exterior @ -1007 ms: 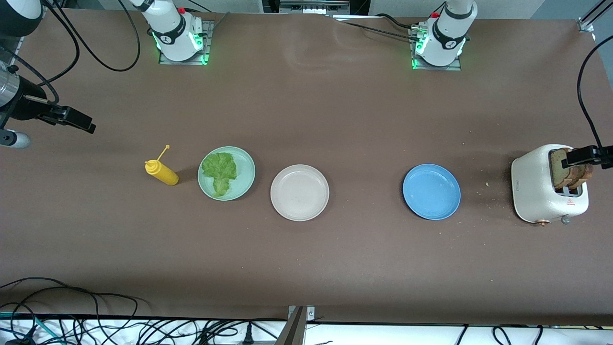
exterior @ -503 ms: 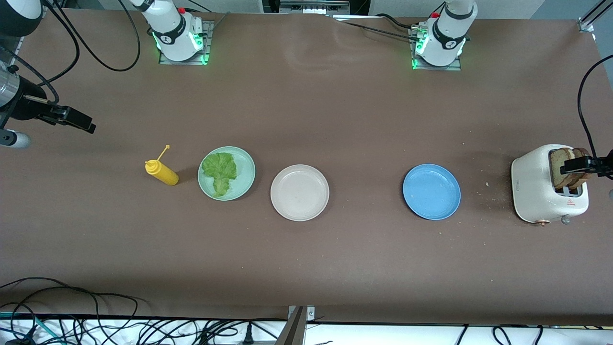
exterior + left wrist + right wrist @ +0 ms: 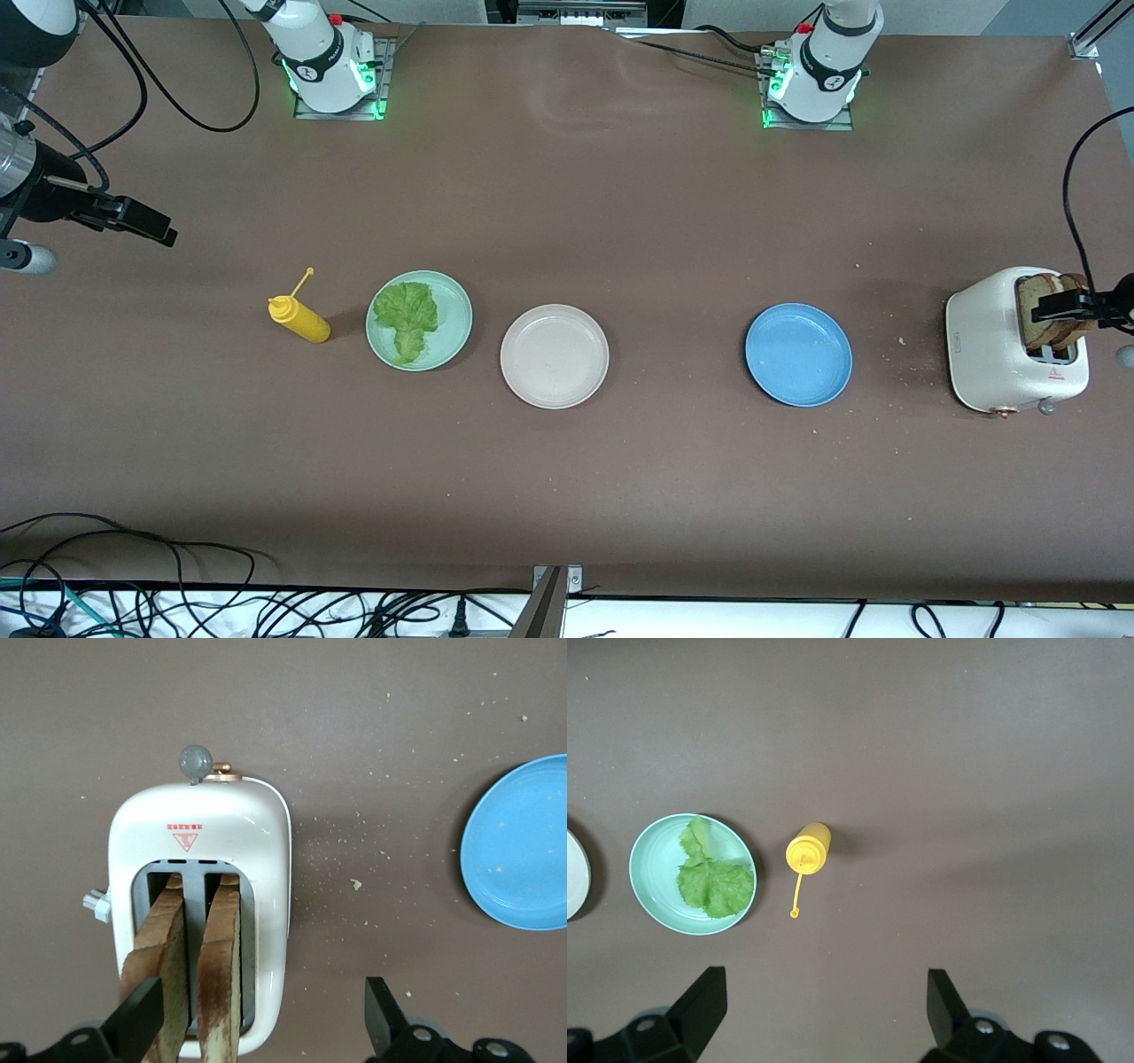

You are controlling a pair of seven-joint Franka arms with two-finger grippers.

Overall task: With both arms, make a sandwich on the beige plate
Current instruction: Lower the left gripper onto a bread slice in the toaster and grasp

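Note:
Two tan bread slices (image 3: 1052, 312) stand upright in the slots of a white toaster (image 3: 988, 350) at the left arm's end of the table; the left wrist view shows them (image 3: 220, 970) in the toaster (image 3: 266, 842). My left gripper (image 3: 1067, 306) hangs open over the toaster (image 3: 259, 1023), one finger by the outer slice and the other over bare table. A green lettuce leaf (image 3: 406, 319) lies on a mint-green plate (image 3: 456, 306). The beige plate (image 3: 555, 356) is bare. My right gripper (image 3: 142, 226) waits open over the table at the right arm's end (image 3: 824, 1010).
A yellow squeeze bottle (image 3: 301, 321) lies beside the mint-green plate, toward the right arm's end. A bare blue plate (image 3: 798, 354) sits between the beige plate and the toaster. Crumbs lie scattered round the toaster. Cables hang at the table's front edge.
My left gripper has shifted a little over the toaster's slots and the bread slices. The right arm, plates, lettuce and bottle have not moved.

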